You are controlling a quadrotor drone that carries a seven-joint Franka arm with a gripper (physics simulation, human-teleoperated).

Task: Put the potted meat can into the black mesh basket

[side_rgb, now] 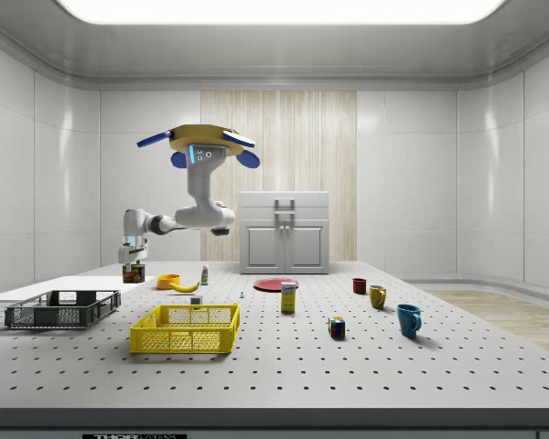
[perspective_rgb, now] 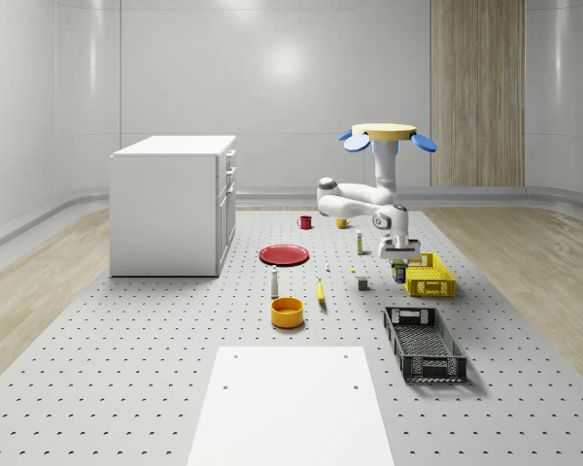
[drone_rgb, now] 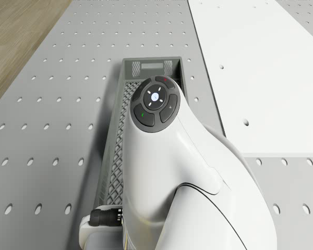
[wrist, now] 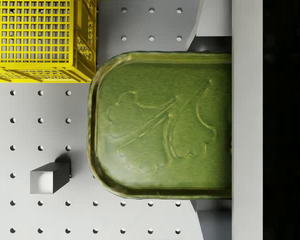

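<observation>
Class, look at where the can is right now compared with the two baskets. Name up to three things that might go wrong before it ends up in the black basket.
1. The can hangs in the end effector above the table, short of the black basket; a slip would drop it outside.
2. The yellow basket sits right beside the can, so a release here might land it in the wrong one.
3. The black basket is narrow; the hovering drone may drift and miss it.
</observation>
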